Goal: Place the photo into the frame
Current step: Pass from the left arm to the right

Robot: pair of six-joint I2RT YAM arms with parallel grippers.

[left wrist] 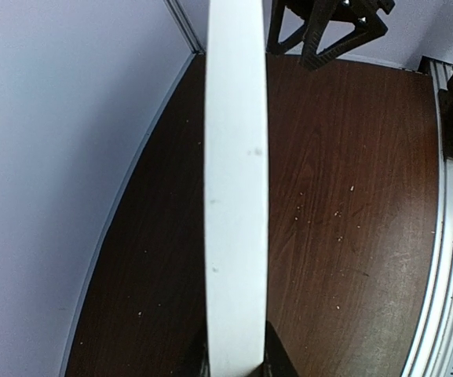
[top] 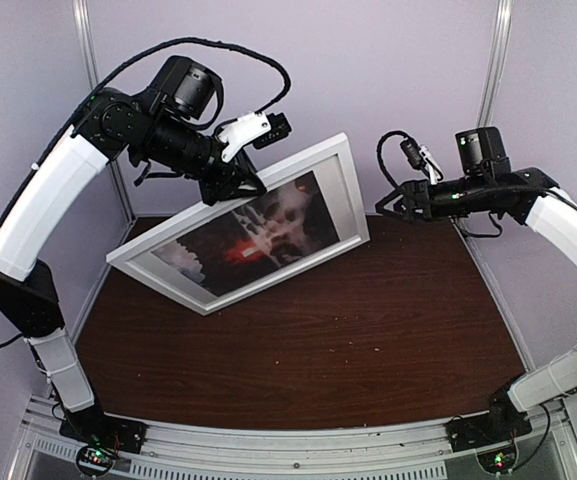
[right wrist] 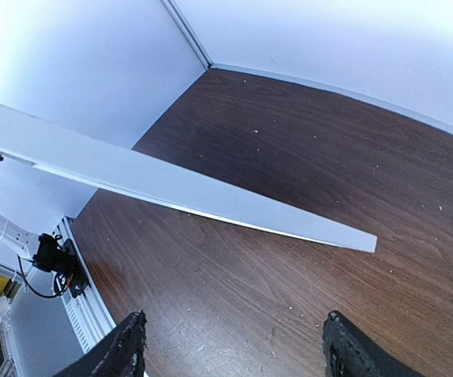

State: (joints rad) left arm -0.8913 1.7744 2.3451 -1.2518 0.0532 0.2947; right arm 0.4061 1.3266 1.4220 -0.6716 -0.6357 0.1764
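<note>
As the photo (top: 258,232) seems seated in the frame (top: 313,163) that the left tool (top: 243,188) clamps, little remains. Beside it, the right tool (top: 383,205) gapes empty.

One frame (top: 340,190), one photo (top: 248,235) apparently, one table (top: 368,340).

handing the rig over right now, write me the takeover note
left gripper: jaws shut on the frame at its top edge, holding it tilted above the table.
right gripper: jaws open, empty, just off the frame's right side.
done: the photo appears to sit inside the frame.
left: probably lay the frame down and release; its back is not visible, so check it.
</note>
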